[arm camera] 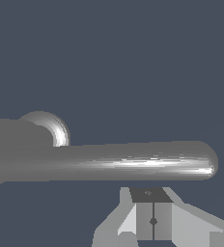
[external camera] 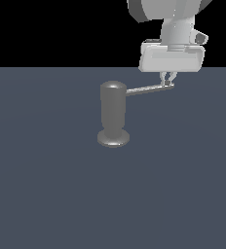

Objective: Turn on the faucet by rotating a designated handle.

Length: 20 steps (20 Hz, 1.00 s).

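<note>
At handle [external camera: 146, 90] tip | end effector [external camera: 168, 79] fingers together, beside rod | faucet [external camera: 113, 114] base half-hidden in wrist view

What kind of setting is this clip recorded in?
Most likely a bare simulated test scene, not a real kitchen: a lone grey faucet with its handle stands on a flat, featureless blue-grey floor under a black backdrop, with the pincer at the handle's tip.

Faucet [external camera: 113, 114] upright on the floor [external camera: 47, 185], handle [external camera: 146, 89] extended toward the exterior view's right.

The handle is joined to the faucet's upper part. The gripper [external camera: 168, 82] is placed directly above the handle's far end, at its tip, well right of the faucet body. Contact cannot be told.
</note>
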Tool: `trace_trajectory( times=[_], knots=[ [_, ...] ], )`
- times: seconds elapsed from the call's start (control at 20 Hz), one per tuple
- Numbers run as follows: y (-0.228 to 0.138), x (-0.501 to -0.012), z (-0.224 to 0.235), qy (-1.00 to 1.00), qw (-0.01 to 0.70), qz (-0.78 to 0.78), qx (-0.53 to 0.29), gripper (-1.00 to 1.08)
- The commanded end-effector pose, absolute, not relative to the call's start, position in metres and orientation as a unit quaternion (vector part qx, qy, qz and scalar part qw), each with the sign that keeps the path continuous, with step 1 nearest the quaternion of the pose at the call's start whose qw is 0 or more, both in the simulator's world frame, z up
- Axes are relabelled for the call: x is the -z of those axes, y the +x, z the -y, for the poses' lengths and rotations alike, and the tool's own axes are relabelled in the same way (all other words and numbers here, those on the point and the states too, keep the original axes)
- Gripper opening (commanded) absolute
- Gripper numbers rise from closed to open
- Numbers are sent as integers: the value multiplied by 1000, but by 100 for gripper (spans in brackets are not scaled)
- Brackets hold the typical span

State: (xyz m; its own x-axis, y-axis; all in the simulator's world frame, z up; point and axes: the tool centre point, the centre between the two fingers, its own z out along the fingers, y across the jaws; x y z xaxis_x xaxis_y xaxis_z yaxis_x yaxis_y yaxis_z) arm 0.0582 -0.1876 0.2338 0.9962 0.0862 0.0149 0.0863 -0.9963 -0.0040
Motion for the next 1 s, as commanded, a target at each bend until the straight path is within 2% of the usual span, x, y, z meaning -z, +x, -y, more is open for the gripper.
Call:
trace_trajectory(
  times=[0.0, 0.95],
  knots=[
    [68, -231, 186, -999, 1, 44, 8, -100],
    [116, -227, 180, -999, 1, 38, 5, -100]
  ],
)
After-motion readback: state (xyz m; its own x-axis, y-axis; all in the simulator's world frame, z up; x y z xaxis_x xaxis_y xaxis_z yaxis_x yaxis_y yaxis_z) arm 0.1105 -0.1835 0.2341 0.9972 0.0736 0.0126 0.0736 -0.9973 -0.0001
